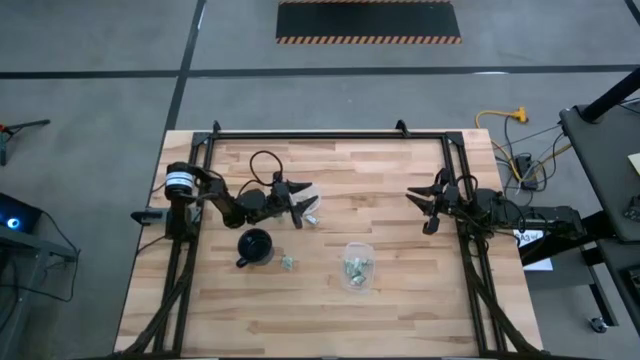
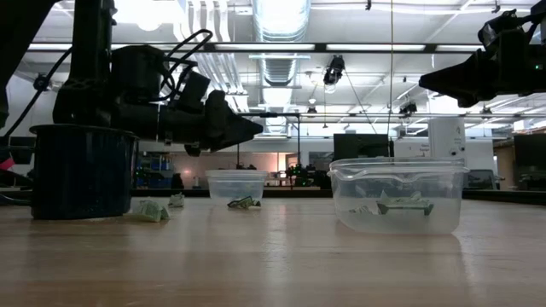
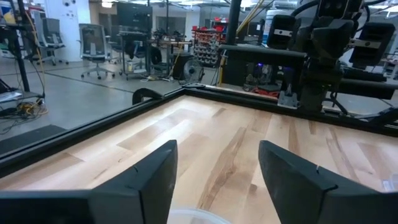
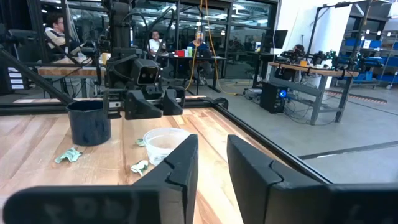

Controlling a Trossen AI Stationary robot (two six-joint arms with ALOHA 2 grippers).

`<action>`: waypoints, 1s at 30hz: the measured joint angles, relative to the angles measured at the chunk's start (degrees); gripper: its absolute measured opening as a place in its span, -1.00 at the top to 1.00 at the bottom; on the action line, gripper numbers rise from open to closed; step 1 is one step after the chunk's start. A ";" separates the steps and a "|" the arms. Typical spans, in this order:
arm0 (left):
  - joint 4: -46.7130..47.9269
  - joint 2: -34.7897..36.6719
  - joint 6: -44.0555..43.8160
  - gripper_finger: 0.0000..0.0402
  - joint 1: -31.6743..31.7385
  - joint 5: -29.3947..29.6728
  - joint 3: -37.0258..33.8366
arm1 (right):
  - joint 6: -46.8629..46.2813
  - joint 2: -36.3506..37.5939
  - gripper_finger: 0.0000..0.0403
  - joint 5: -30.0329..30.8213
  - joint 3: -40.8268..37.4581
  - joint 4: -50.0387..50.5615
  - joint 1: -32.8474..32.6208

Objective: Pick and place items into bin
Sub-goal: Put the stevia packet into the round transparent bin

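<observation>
Tiny pale green and whitish pieces lie on the wooden table: one (image 1: 288, 262) beside the black mug (image 1: 256, 245) and two (image 1: 313, 218) by a small clear cup (image 2: 236, 186). Several more lie inside a clear container (image 1: 357, 265) at the near middle. My left gripper (image 1: 298, 207) is open and empty, hovering just above the small cup, whose rim shows in the left wrist view (image 3: 193, 216). My right gripper (image 1: 424, 209) is open and empty, held above the table at the right, pointing toward the left arm.
A black frame rail (image 1: 330, 135) runs along the table's far edge and down both sides. In the right wrist view the mug (image 4: 89, 121), the small cup (image 4: 165, 143) and three loose pieces (image 4: 67, 155) (image 4: 140, 166) show. People sit in the room beyond.
</observation>
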State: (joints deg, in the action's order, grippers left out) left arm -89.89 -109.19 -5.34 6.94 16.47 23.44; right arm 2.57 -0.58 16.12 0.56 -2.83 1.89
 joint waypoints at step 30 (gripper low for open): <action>56.49 32.61 -2.23 -0.23 -0.20 -3.61 -0.07 | 0.00 0.00 0.60 0.02 -0.02 0.00 0.00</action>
State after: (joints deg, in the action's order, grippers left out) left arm -33.40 -76.58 -7.57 6.74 12.85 23.38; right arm 2.57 -0.58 16.14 0.54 -2.83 1.90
